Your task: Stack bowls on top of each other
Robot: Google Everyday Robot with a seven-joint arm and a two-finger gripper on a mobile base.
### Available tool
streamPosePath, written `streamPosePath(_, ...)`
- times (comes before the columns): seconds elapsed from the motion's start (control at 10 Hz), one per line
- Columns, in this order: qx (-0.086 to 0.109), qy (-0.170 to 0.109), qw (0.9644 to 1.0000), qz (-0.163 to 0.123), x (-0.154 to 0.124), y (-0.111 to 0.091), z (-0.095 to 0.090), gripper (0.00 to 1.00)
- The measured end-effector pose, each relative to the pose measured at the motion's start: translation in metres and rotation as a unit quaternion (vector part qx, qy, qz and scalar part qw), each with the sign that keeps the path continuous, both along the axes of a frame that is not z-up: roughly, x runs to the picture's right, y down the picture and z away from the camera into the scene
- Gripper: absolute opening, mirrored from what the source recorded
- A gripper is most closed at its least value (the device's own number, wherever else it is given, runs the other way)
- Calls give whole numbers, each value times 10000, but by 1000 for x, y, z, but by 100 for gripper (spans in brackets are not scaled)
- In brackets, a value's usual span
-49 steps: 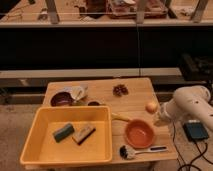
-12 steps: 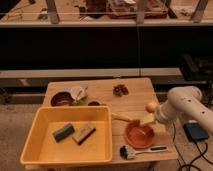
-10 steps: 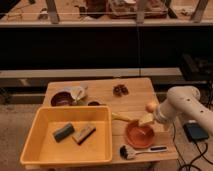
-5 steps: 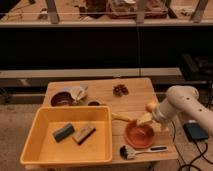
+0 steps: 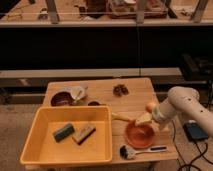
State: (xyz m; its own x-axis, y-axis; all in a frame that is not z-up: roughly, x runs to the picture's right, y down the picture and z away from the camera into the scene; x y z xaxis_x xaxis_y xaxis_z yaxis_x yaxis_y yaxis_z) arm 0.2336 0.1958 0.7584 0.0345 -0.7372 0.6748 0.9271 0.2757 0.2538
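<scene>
The orange-red bowl (image 5: 139,135) sits on the wooden table (image 5: 135,95) at the front right, just right of the yellow tub. The dark maroon bowl (image 5: 60,99) sits at the back left, behind the tub and next to a white cup (image 5: 78,92). My gripper (image 5: 144,120), at the end of the white arm (image 5: 184,106), reaches in from the right and hangs over the far rim of the orange-red bowl. I cannot tell whether it touches the rim.
A big yellow tub (image 5: 35,150) holds a green sponge (image 5: 63,132) and a brown block (image 5: 84,134). A dish brush (image 5: 142,149) lies in front of the orange-red bowl. An orange ball (image 5: 151,106), a yellow piece (image 5: 120,117) and a dark cluster (image 5: 120,90) lie nearby.
My arm has moved left and down, bringing the gripper from close by to the far rim of the orange-red bowl. The bowls have not moved.
</scene>
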Motion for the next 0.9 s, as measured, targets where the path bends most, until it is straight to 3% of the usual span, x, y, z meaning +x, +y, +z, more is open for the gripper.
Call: streamPosePath(0.9,62,-193,9998,5,-13,9,12,80)
